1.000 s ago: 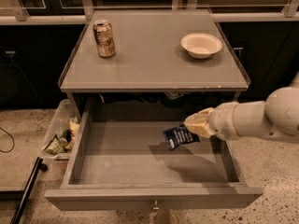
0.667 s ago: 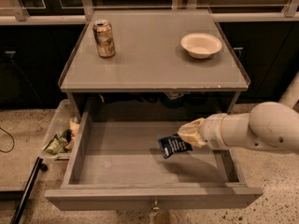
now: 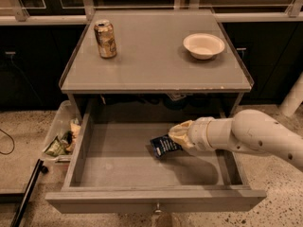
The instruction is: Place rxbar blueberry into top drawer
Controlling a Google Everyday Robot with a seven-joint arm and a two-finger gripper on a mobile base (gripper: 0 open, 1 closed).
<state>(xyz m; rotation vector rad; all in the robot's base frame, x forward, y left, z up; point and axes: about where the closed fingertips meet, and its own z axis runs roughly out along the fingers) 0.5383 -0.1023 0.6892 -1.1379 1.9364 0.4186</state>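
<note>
While the top drawer (image 3: 156,200) stands pulled open, the gripper (image 3: 174,137) carries the rxbar blueberry (image 3: 163,146) over it.
Right of frame centre, it is clamped on the bar's end, tilted above the drawer floor, so release should land it inside.

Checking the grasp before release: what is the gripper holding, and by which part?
The gripper holds the rxbar blueberry by its right end, within the open top drawer.

**Grey table, dim room**

We see a grey table (image 3: 156,65) on a speckled floor (image 3: 284,188), with dark cabinets (image 3: 274,56) behind and a pale rail (image 3: 42,19) along them. The light is dim and warm. Below the table top, the gripper (image 3: 174,138) clamps the bar (image 3: 163,146).
</note>
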